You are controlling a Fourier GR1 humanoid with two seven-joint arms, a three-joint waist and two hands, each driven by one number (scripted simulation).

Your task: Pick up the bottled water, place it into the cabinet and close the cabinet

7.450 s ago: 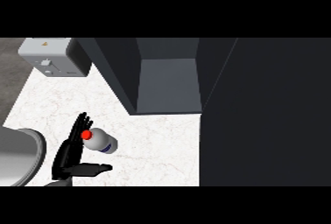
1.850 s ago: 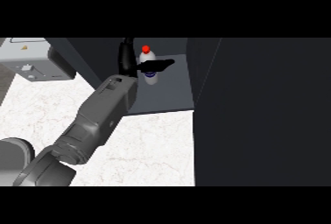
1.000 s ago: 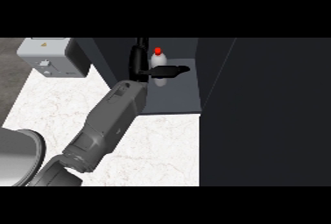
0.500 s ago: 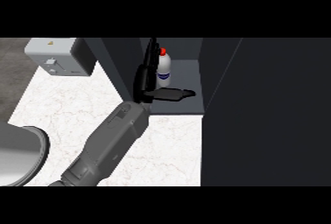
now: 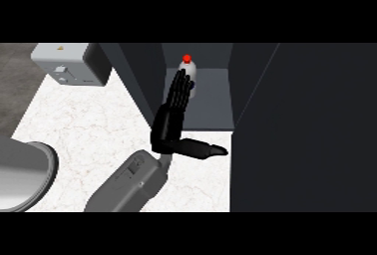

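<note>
The bottled water (image 5: 188,66), white with a red cap, stands upright about midway back in the open cabinet (image 5: 213,102), on its grey shelf. My left hand (image 5: 168,125) is open at the cabinet's front, over the shelf's edge. Its straight fingers (image 5: 179,92) point toward the bottle and cover the bottle's lower part. The thumb (image 5: 203,149) sticks out to the right over the counter. Nothing is held. The right hand does not show.
A large dark panel (image 5: 302,124) fills the right side beside the cabinet's opening. A grey box-shaped appliance (image 5: 70,63) sits at the back left on the white marble counter (image 5: 88,119). A grey rounded object (image 5: 22,174) lies at the lower left.
The left hand carried the bottle into the cabinet, let go of it and drew back toward the front. The bottle stays upright near the middle of the shelf.
</note>
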